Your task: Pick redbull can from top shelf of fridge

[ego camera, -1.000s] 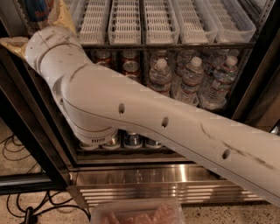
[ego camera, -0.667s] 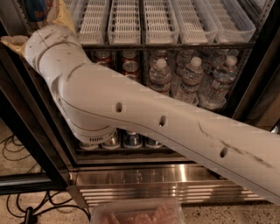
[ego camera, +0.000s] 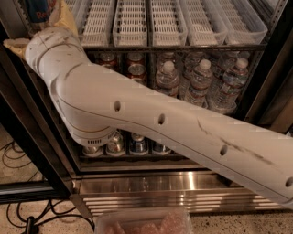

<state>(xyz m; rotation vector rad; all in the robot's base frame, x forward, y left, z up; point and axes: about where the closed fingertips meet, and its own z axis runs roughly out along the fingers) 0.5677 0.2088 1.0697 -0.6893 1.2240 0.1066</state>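
Step in hand, as judged: the grasp stage. The gripper (ego camera: 58,18) sits at the far left end of the top shelf (ego camera: 183,47), right against the redbull can (ego camera: 42,10). The can stands upright there, its upper part cut off by the picture edge. The gripper is open, not clenched on the can. The arm runs from below the right end of the shelf, across the fridge (ego camera: 27,151) opening, up to the shelf's left end. The next move probably calls for a closed grip on the can, a small lift off the rack, then a straight pull outward. That pull must clear the trays and the black frame at the shelf's left end.

Count:
- Redbull can: one in view.
- White slotted trays (ego camera: 167,23) on the shelf, beside the can: five.
- Clear water bottles (ego camera: 199,80) on the rack just under the shelf: three in the front row, with more behind them that cannot be counted.
- Red cans (ego camera: 137,68) under the shelf's left half: about three showing.
- Dark-topped cans (ego camera: 137,142) well below the shelf, partly hidden by the arm: four.
- Ribbed steel base (ego camera: 174,187): one.
- Pinkish translucent container (ego camera: 142,223), lowest of all: one.
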